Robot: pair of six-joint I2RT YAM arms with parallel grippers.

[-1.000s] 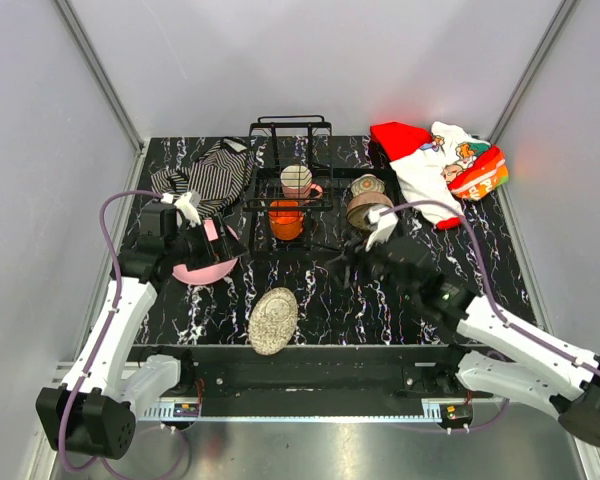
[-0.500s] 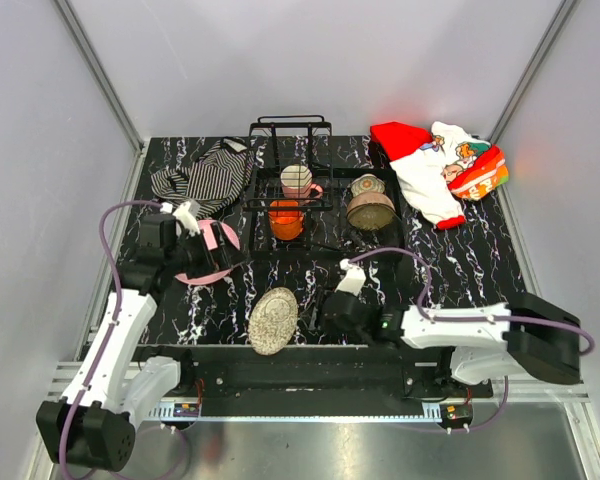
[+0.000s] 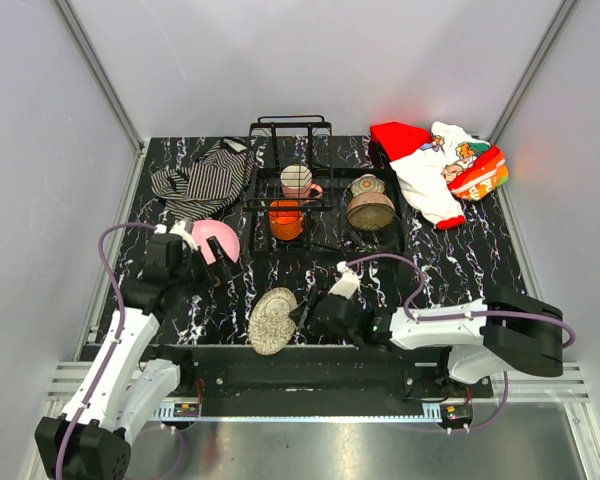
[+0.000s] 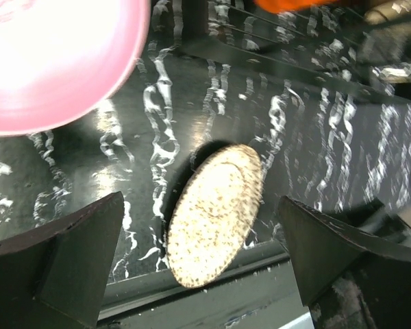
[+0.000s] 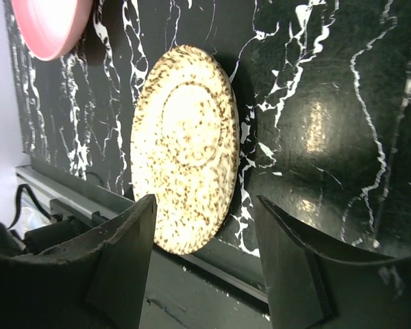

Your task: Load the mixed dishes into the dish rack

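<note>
The black wire dish rack point(image 3: 325, 232) stands at the back middle and holds a cream-pink mug point(image 3: 297, 181), an orange cup point(image 3: 286, 219), a brownish bowl point(image 3: 370, 210) and a floral cup point(image 3: 366, 185). A pink plate point(image 3: 217, 240) point(image 4: 48, 62) rests on the table just left of the rack. My left gripper point(image 3: 208, 266) point(image 4: 205, 260) hovers open beside it, holding nothing. The tan-gold speckled plate point(image 3: 272, 320) point(image 5: 185, 147) point(image 4: 216, 212) sits at the table's front edge. My right gripper point(image 3: 302, 315) point(image 5: 205, 267) is open, low and close to the plate's right rim, apart from it.
A striped black-white cloth point(image 3: 202, 175) lies at the back left and a red-white printed cloth point(image 3: 435, 170) at the back right. The table's metal front edge point(image 5: 212, 274) runs right under the tan-gold plate. Grey walls enclose three sides.
My right arm swung from beside the rack down to the front edge next to the tan-gold plate. My left gripper drew back toward me, and the pink plate stayed where it was.
</note>
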